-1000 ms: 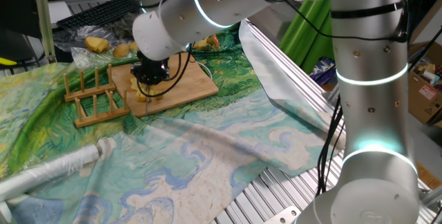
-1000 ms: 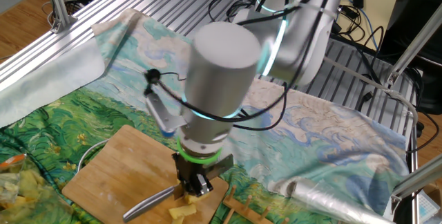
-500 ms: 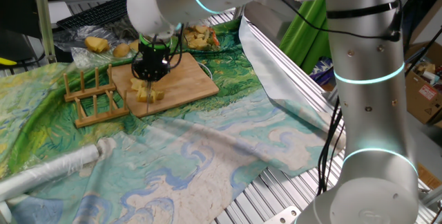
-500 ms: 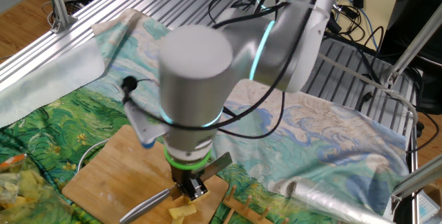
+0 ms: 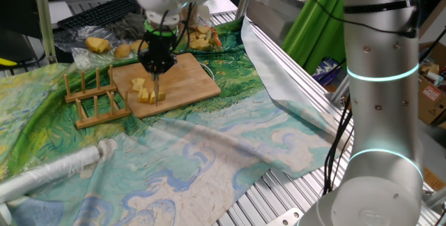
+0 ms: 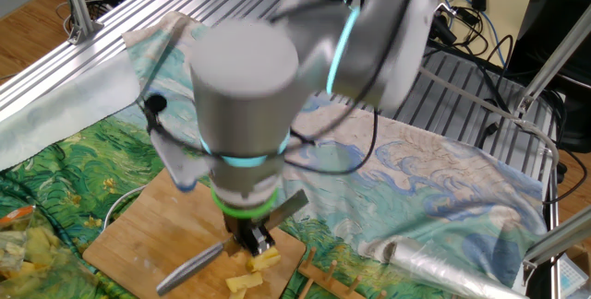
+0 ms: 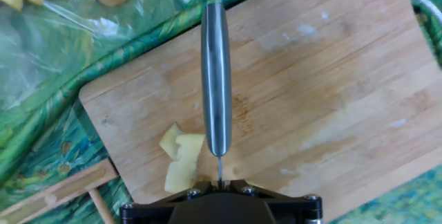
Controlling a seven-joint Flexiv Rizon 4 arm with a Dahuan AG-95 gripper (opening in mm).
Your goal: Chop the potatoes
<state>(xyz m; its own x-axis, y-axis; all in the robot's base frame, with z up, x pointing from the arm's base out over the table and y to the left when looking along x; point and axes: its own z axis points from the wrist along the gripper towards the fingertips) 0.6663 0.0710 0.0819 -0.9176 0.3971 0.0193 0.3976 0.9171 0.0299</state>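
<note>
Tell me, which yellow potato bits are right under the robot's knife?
The potatoes on the wooden board, below the knife in the gripper. The other potato pieces lie on plastic beyond the board.

Matt wooden board (image 7: 331, 92), glossy metal knife (image 7: 216, 86)

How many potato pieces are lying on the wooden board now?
At least 4 potato pieces, clustered at a board corner by the rack, beside the knife; the tool may hide others.

Arm (image 5: 376, 79) overhead, jaws clamped, pointing straight down.
</note>
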